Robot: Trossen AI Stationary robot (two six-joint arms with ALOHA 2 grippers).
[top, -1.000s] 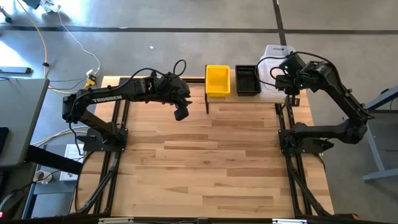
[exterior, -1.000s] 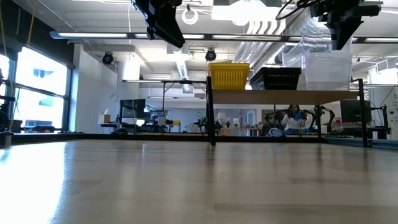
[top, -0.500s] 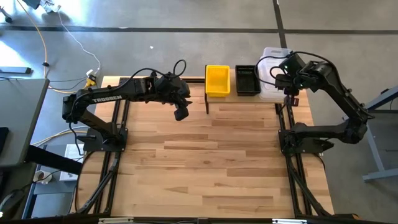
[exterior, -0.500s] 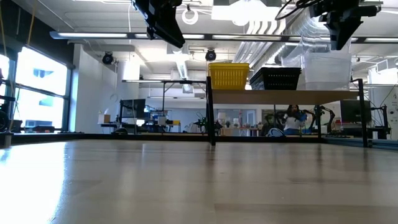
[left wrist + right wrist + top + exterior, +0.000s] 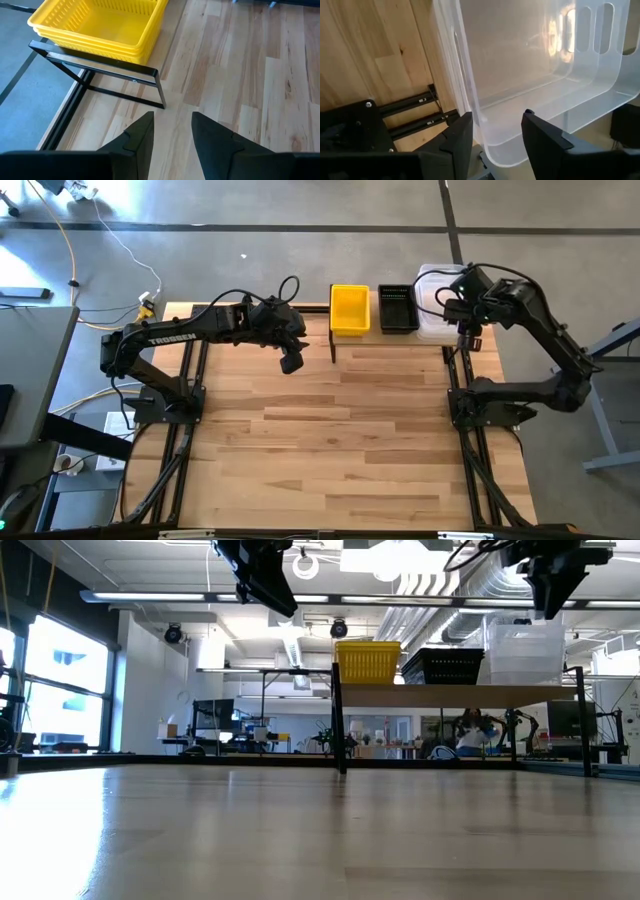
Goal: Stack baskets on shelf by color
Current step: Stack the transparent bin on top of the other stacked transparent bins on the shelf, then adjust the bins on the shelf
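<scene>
On the shelf [image 5: 450,696] at the table's far edge stand a yellow stack of baskets [image 5: 350,310], a black stack [image 5: 397,310] and a clear stack [image 5: 432,305]. My right gripper [image 5: 495,130] hangs open over the clear stack's front wall, a finger on either side of it; the top clear basket [image 5: 520,650] sits level, nested in those under it. My left gripper [image 5: 172,130] hovers open and empty above the table, near the shelf's left post [image 5: 160,92] and the yellow stack [image 5: 100,25]. My right gripper straddles the top clear basket's wall [image 5: 472,115] from above, slanting down. Whether a finger [image 5: 462,132] touches that wall cannot be told. The basket rests in the stack on its own.
Bare wooden tabletop [image 5: 340,440] stretches from the shelf to the near edge. Both arms' black frames run along the table's left and right sides [image 5: 180,430] [image 5: 470,420]. In the low view, a person [image 5: 470,730] sits in the room behind the shelf.
My right gripper has opened without moving away. The top clear basket, which was tipped with one end raised above the stack, has dropped and now lies level, nested in the clear stack.
</scene>
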